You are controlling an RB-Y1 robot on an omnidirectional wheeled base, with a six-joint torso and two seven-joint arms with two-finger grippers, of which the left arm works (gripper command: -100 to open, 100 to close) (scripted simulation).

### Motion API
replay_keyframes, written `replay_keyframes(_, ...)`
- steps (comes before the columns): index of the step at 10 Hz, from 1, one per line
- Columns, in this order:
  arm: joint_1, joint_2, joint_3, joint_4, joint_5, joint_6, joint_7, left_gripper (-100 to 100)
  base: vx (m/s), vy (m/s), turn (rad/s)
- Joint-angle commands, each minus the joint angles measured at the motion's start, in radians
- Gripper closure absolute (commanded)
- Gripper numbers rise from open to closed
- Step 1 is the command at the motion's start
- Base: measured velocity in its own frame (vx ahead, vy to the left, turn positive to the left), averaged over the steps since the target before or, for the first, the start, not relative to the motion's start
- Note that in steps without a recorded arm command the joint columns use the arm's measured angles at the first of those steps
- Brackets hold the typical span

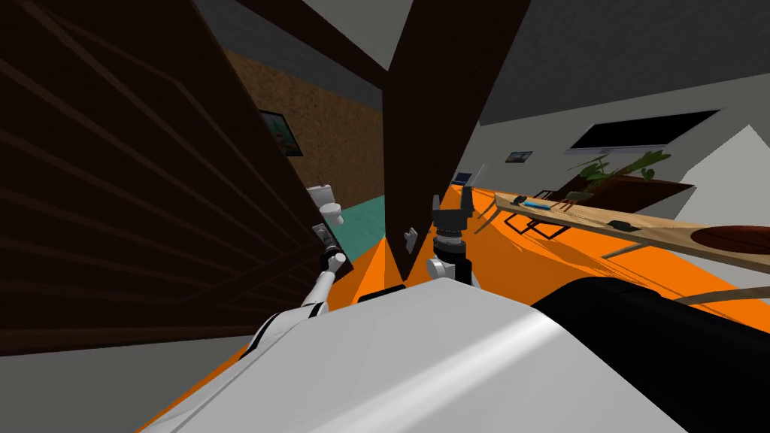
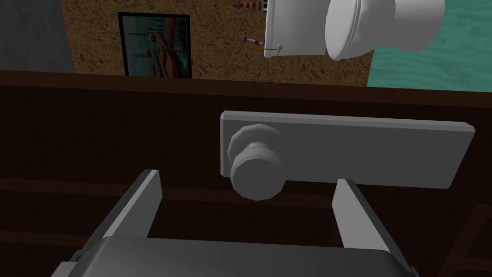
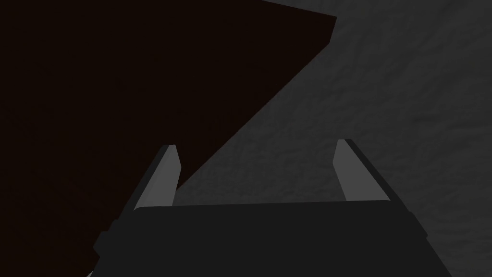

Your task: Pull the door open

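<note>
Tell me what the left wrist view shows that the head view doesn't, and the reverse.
Extra in the left wrist view: the grey knob on its grey plate, close, just beyond the open fingers of the left gripper.
Extra in the head view: the right gripper beside a dark upright, the orange floor, a long table and a plant.
Shared: the dark brown slatted door, the white toilet, the framed picture and the teal floor.

Left hand (image 2: pixel 247 178): arm stretched forward, its 2 fingers spread wide apart. Right hand (image 1: pixel 451 201): forearm held upright, its 2 fingers likewise apart.
</note>
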Motion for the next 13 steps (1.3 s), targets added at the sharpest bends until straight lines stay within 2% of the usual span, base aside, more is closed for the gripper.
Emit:
replay_keyframes(1, 0.002, -0.009, 0.033, -0.003, -0.048, 0.009, 0.021, -100, 0.101, 0.015, -0.044)
replay_keyframes(6, 0.003, -0.043, 0.143, -0.01, -0.2, 0.035, 0.09, -100, 0.092, 0.053, -0.021)
replay_keyframes(7, 0.003, -0.043, 0.143, -0.01, -0.208, 0.035, 0.09, -100, 0.044, 0.062, 0.0)
replay_keyframes(10, 0.003, -0.062, 0.2, -0.013, -0.29, 0.049, 0.125, -100, 0.058, 0.08, 0.019)
replay_keyframes(13, 0.004, -0.076, 0.241, -0.016, -0.35, 0.058, 0.15, -100, 0.058, 0.087, 0.04)
